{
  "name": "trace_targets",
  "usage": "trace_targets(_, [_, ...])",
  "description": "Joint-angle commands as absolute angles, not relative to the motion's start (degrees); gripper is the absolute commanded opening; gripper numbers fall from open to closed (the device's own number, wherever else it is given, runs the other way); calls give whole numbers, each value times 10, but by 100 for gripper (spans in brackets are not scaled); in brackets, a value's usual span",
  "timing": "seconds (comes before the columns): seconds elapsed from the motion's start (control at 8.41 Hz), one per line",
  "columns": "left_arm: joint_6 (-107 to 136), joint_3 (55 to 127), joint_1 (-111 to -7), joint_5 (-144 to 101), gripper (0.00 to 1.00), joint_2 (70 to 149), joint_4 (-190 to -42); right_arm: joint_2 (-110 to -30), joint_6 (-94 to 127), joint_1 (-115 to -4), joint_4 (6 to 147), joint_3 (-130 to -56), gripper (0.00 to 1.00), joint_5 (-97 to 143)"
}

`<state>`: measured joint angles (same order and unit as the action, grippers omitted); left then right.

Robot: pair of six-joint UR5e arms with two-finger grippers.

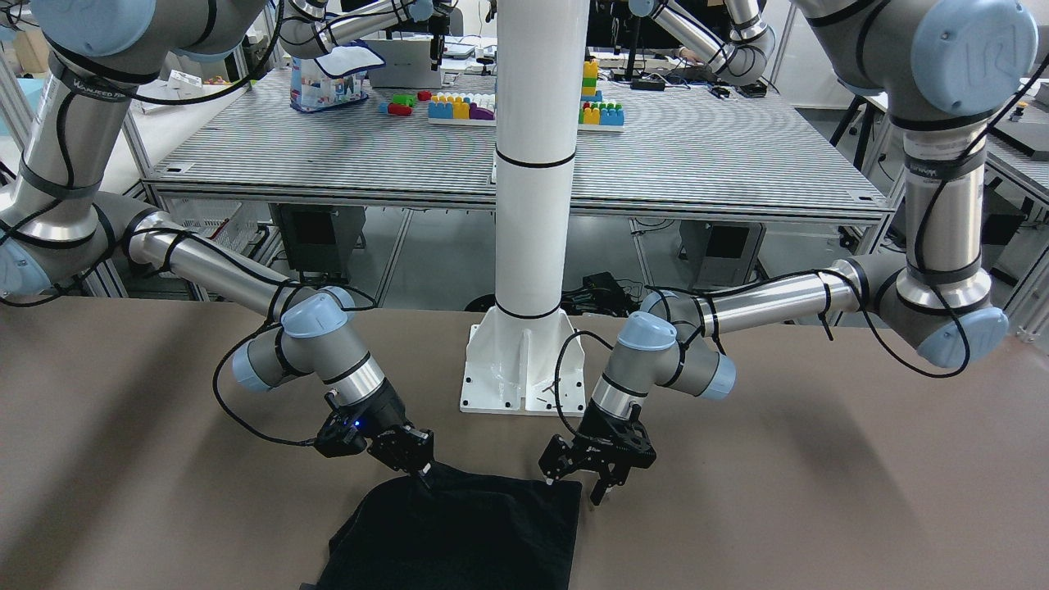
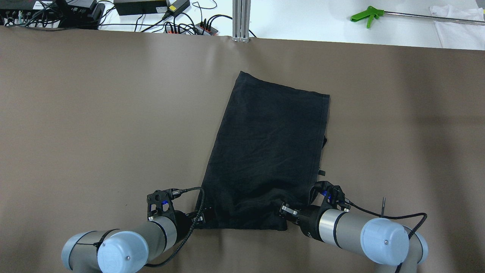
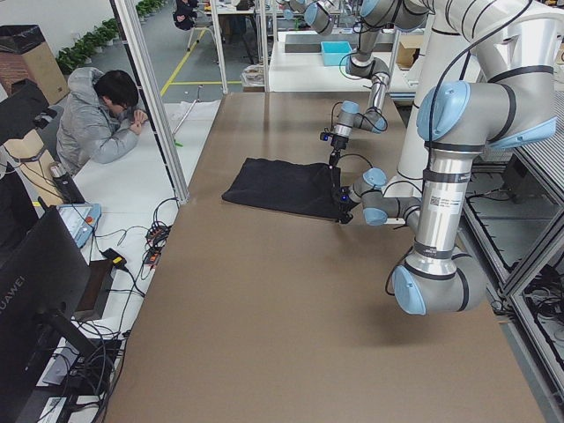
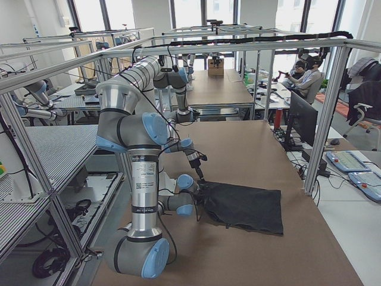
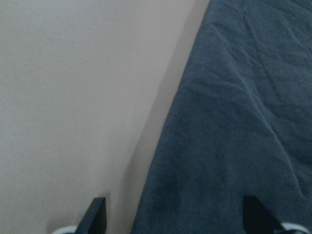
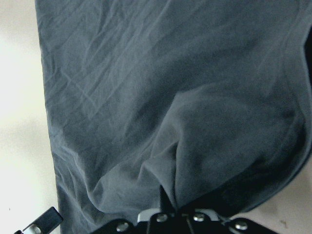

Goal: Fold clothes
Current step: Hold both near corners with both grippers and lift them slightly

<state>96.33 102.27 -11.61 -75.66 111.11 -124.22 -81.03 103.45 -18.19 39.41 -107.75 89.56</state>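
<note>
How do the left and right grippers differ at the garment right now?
The left gripper is open, straddling the black garment's edge; the right gripper is shut, pinching it. Fabric lies flat by the left gripper, bunched at the right gripper. Both sit at its robot-side end.

A black garment (image 2: 267, 151) lies folded, tilted on the table, near edge bunched
</note>
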Motion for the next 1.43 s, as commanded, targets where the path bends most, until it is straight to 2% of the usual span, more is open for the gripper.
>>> trace_targets(0.0, [964,1022,-109,-754,100,1114,-1241,-810,1034,-182,395,-1078,0,892])
trace_targets(0.36, [963,1020,-95,-743,100,1110,-1240,-810,1034,-182,395,-1078,0,892])
trace_targets(0.48, [964,1020,-95,-743,80,1113,-1240,-810,1035,-182,395,-1078,0,892])
trace_targets(0.59, [963,1020,-95,-744,45,1114,-1239,-810,1035,-182,395,-1078,0,892])
trace_targets(0.71, [964,1020,-95,-744,19,1114,-1239,-810,1034,-182,395,-1079,0,893])
trace_targets(0.83, [963,1020,-95,-746,0,1115,-1239,-809,1034,-182,395,-1078,0,893])
trace_targets(1.31, [955,1040,-118,-782,0,1119,-1238,-810,1035,-181,394,-1093,0,901])
